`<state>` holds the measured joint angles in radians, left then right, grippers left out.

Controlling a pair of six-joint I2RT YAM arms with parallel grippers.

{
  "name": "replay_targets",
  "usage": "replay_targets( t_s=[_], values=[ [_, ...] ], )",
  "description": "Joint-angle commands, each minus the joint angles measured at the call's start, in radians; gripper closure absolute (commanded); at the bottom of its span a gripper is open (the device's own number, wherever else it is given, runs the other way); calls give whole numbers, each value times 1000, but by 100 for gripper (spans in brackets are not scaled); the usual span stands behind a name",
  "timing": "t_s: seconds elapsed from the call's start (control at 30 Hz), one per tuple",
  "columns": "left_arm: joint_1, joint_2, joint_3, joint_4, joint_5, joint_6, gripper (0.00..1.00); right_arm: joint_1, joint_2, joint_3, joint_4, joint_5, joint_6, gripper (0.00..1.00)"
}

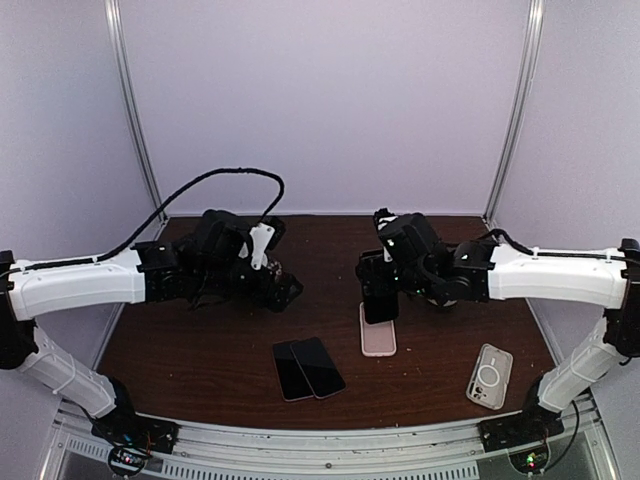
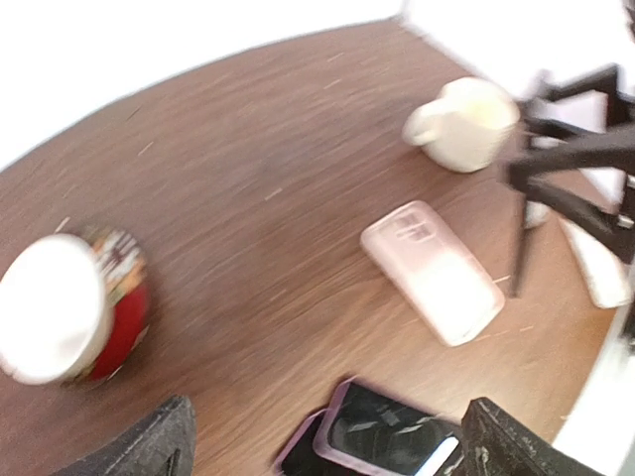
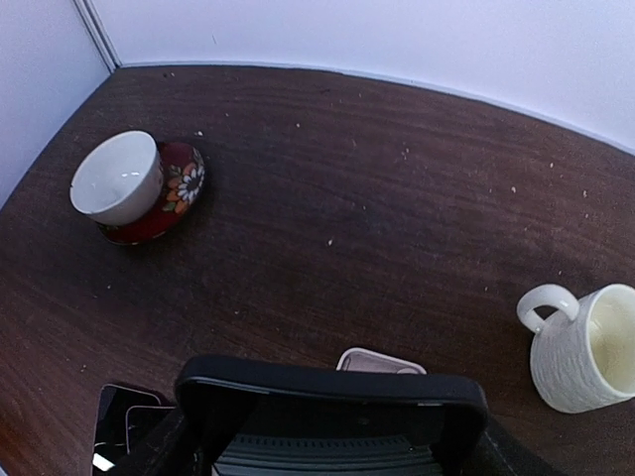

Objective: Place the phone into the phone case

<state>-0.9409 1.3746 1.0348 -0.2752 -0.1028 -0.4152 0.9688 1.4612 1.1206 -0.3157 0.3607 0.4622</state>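
Note:
My right gripper is shut on a black phone and holds it upright on its edge, just above the far end of an empty pink phone case lying flat on the table. In the right wrist view the phone spans my fingers and hides most of the pink case. My left gripper hovers open and empty left of the case. The left wrist view shows the pink case ahead between the open fingers.
Two dark phones with pink rims lie overlapping near the front middle. A clear case with a ring lies front right. A white mug and a cup on a red saucer stand farther back on the brown table.

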Motion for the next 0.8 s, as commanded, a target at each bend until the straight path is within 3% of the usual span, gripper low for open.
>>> replay_targets(
  t_s=[0.0, 0.2, 0.33, 0.53, 0.77],
  values=[
    [40, -49, -27, -121, -95, -20, 2, -13, 84, -8, 16, 1, 137, 83],
    [66, -62, -33, -131, -103, 75, 2, -35, 191, 10, -27, -48, 256, 88],
    [87, -47, -10, -182, -72, 47, 3, -36, 225, 22, -83, -39, 311, 90],
    [88, -93, 14, -253, -74, 101, 2, -41, 252, 49, -129, 3, 328, 92],
    [114, -98, 31, -226, -139, 176, 2, -57, 292, 70, -129, -11, 329, 92]
  ],
)
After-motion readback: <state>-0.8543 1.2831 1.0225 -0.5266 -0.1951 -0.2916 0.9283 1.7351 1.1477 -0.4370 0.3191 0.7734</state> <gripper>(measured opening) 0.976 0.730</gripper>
